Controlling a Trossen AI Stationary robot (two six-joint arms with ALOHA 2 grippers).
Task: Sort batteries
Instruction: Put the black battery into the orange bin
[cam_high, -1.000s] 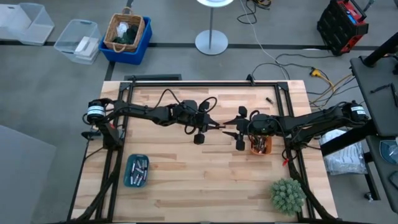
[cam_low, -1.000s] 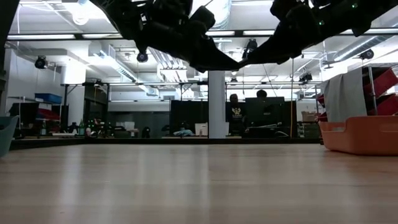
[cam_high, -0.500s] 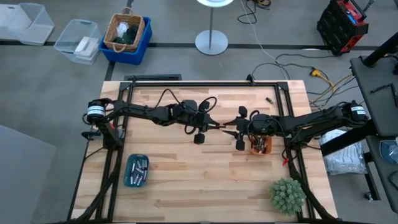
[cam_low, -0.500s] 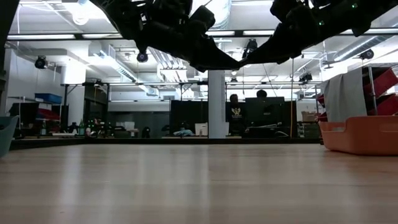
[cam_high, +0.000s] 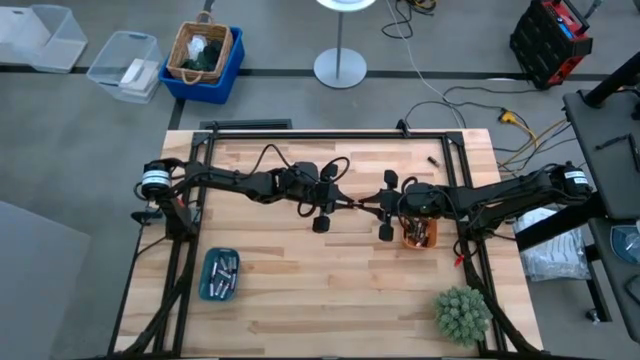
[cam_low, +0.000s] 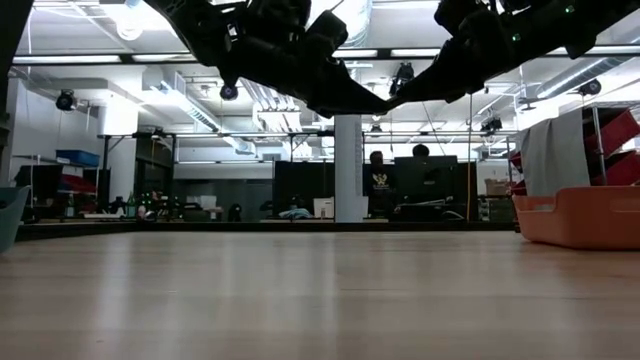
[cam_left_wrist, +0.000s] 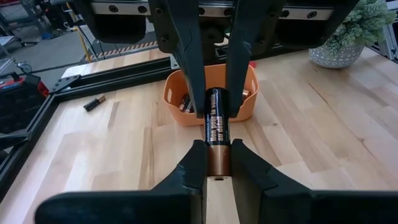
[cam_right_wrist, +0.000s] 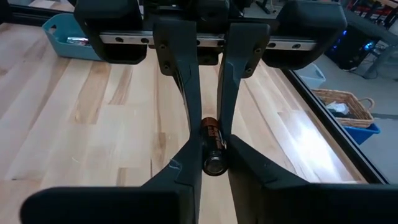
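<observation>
My left gripper and right gripper meet tip to tip at mid-frame above the table. Both are clamped on one battery, each gripping one end. More batteries lie in the orange tray and the teal tray at lower left.

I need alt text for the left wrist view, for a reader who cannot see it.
Two grippers meet on one black and copper battery: the left gripper holds the copper end, the right gripper the black end. Behind stands an orange tray with more batteries, on a wooden table.
</observation>
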